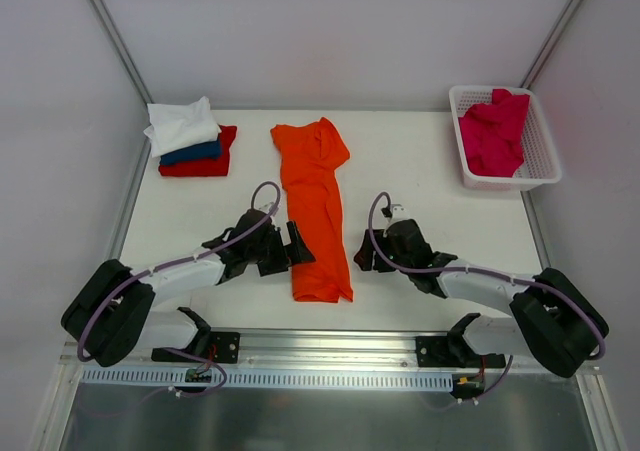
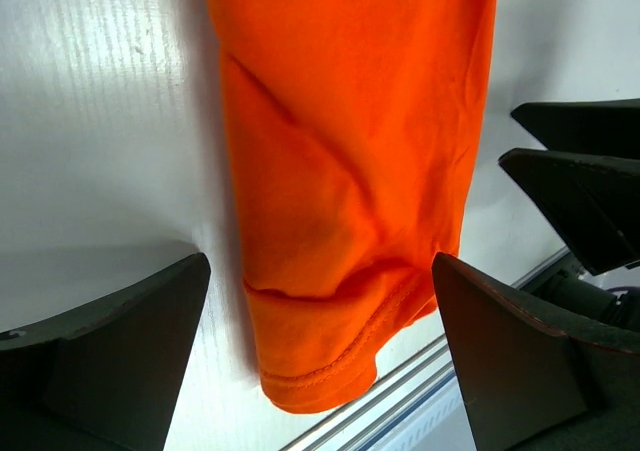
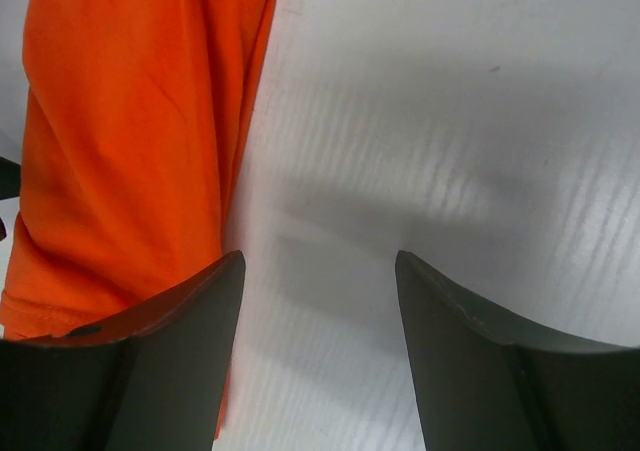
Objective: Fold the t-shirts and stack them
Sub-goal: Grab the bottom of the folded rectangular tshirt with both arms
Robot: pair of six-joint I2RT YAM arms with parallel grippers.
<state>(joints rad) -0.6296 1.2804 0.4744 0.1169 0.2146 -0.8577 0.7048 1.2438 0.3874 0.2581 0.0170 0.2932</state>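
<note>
1. left hand (image 1: 297,243): fingers apart, holding nothing. It sits just left of the near end of the orange t-shirt (image 1: 312,206). In the wrist view the hem shows between its fingers (image 2: 110,361).
2. right hand (image 1: 365,254): fingers apart, holding nothing, over bare surface (image 1: 425,171) just right of the shirt's long edge. In its wrist view the left finger (image 3: 150,361) overlaps that edge.
3. orange t-shirt lies flat between the two hands, folded into a long narrow strip running away from them. Soft matte knit, shallow creases, stitched hem at the near end, wider and rumpled at the far end.
4. surface is white with a faint ribbed grain and slight sheen.
5. Far left, beyond the left hand, is a stack: red t-shirt (image 1: 212,165) at the bottom, dark blue t-shirt (image 1: 190,153) in the middle, white t-shirt (image 1: 182,123) on top, loosely folded.
6. Far right, beyond the right hand, is a white plastic lattice basket (image 1: 540,166). The crimson-pink t-shirt (image 1: 493,131) is crumpled inside, rising above the rim.
</note>
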